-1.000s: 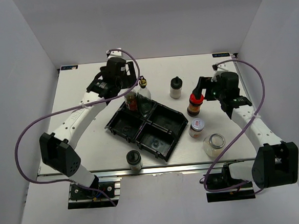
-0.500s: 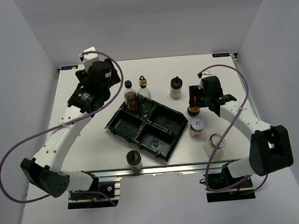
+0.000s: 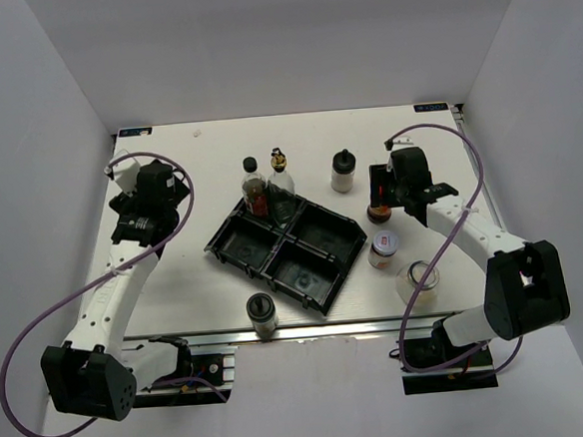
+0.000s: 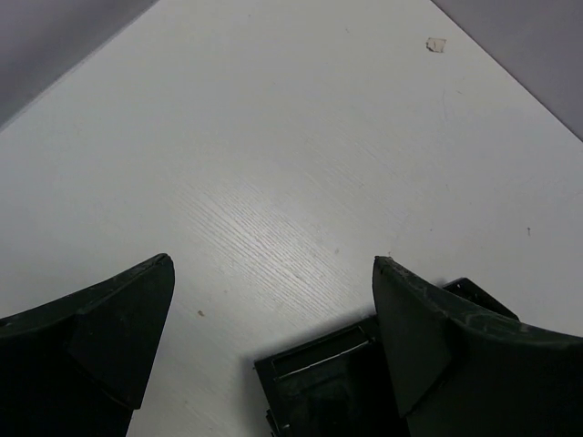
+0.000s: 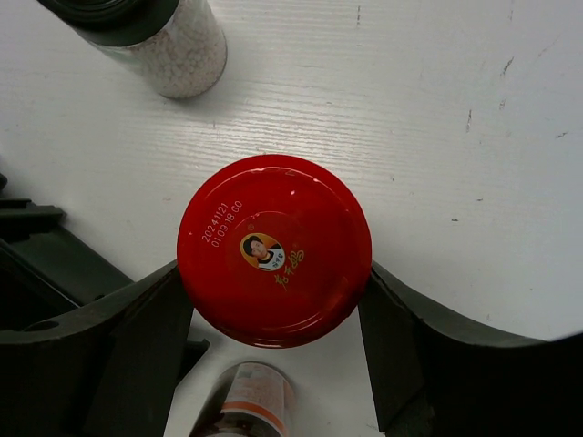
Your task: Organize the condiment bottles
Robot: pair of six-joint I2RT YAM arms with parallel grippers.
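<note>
Right gripper (image 5: 273, 273) clamped on lid of red-lidded dark jar (image 5: 273, 250). Jar upright on white wood-grain table (image 3: 176, 277), just right of black four-slot tray (image 3: 241, 240), guessing it's next for a slot. Left gripper (image 4: 273, 262) wide open, empty, off to left, out of way. Plain white walls all round.

At the middle of the table (image 3: 176, 287) sat a four-compartment tray (image 3: 318, 239), a spouted bottle (image 3: 281, 184) and a capped bottle (image 3: 254, 189) in its far compartment. A shaker (image 3: 342, 172) stood behind it; right of the tray, far to near, a lidded jar (image 3: 376, 214), small jar (image 3: 383, 249), wide jar (image 3: 417, 282); before it, another bottle (image 3: 261, 313)
</note>
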